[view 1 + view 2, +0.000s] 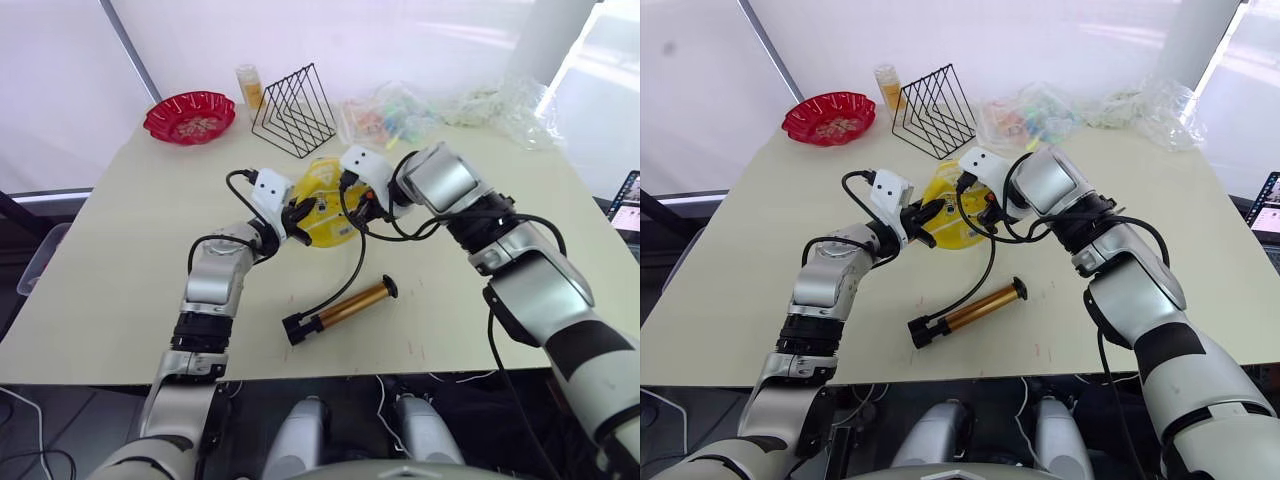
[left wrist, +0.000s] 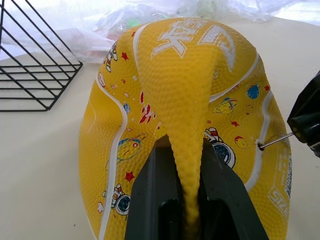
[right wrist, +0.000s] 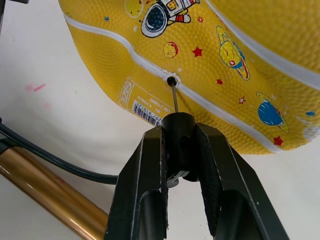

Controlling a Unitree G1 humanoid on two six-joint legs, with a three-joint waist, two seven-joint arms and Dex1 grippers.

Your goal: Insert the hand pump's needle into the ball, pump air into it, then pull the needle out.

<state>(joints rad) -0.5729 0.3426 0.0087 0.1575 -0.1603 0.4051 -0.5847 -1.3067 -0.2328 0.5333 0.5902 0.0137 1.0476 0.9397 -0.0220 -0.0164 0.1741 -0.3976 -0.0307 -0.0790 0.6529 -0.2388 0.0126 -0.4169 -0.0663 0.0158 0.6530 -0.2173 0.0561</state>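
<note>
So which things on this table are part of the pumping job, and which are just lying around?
In use:
flat yellow rubber ball
gold metal hand pump
thin metal needle
left end effector
right end effector

Lying about:
red bowl
black wire rack
clear plastic bags

Right gripper point(image 3: 182, 150): fingers clamped on black fitting of needle point(image 3: 174, 97); metal tip at valve hole of yellow ball point(image 3: 240, 60). Gold hand pump point(image 3: 47, 192), black hose on tabletop point(image 3: 60, 115).

1. Ball point(image 3: 240, 55): yellow rubber, pebbled matt skin, printed stickers.
2. Needle point(image 3: 173, 97): thin bare metal, ahead of the right fingers.
3. Hand pump point(image 1: 350, 305): glossy gold metal tube.
</note>
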